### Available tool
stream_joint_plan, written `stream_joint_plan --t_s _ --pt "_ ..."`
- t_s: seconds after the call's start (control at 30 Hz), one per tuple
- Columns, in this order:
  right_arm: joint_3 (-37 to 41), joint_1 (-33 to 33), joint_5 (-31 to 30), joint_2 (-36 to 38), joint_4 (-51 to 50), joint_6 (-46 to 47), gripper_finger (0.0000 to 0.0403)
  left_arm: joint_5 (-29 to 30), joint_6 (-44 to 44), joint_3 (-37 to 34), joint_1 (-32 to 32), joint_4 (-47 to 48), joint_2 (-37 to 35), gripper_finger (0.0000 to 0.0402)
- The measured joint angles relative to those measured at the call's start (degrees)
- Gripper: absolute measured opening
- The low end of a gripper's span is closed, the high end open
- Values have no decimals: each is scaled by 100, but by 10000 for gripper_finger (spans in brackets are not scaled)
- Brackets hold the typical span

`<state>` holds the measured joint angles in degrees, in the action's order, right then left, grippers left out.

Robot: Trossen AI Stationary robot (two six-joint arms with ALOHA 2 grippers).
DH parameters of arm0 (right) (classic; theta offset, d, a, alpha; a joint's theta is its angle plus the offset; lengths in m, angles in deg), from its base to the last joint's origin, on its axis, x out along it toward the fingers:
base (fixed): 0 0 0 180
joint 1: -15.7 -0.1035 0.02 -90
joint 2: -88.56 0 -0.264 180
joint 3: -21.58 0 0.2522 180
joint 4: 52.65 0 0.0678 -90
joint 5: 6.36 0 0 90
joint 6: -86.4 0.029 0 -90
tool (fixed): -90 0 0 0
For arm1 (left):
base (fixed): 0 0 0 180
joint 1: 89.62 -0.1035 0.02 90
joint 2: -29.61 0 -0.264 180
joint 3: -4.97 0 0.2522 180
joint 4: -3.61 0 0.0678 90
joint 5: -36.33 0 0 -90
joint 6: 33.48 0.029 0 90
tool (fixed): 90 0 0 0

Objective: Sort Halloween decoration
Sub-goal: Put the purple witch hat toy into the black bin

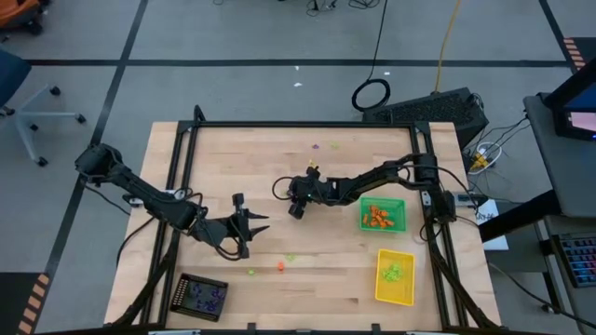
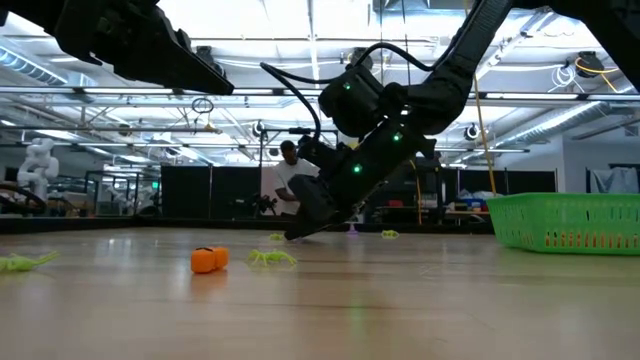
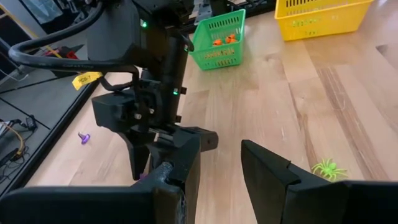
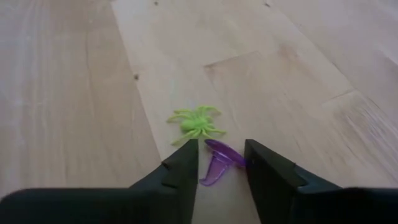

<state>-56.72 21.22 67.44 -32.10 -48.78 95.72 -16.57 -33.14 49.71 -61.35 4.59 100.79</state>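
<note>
Halloween decoration pieces lie scattered on the wooden table: an orange one (image 1: 280, 266) (image 2: 209, 259), lime spiders (image 1: 290, 257) (image 3: 328, 168) and a purple one (image 3: 84, 137). My right gripper (image 1: 296, 207) (image 4: 221, 158) is low at the table's middle, tipped down, its fingers closing on a purple trinket (image 4: 217, 163). A lime spider (image 4: 196, 124) lies just beyond the fingertips. My left gripper (image 1: 253, 233) (image 3: 221, 155) hangs open above the table's near left part with nothing between its fingers. My right gripper has the purple trinket between its two fingertips (image 4: 186, 163), and the trinket spans the gap from one finger to the other. The fingers slant down from the table's right side. The trinket's lower end (image 4: 208, 180) lies on the table.
A green tray (image 1: 383, 214) with orange pieces and a yellow tray (image 1: 394, 276) with lime pieces stand at the right. A black tray (image 1: 202, 297) with purple pieces sits at the near left. More trinkets (image 1: 315, 146) lie near the far edge.
</note>
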Motion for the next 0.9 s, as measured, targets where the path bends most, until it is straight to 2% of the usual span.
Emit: stream_joint_plan --t_s 0.23,0.37,0.9 --pt "0 4 -12 -4 -9 -16 64 2 0 0 0 0 0 118" --pt "0 15 -56 -4 -9 -17 45 2 0 0 0 0 0 118" --pt "20 -150 2 242 -107 -151 44 7 2 0 -2 2 0 118"
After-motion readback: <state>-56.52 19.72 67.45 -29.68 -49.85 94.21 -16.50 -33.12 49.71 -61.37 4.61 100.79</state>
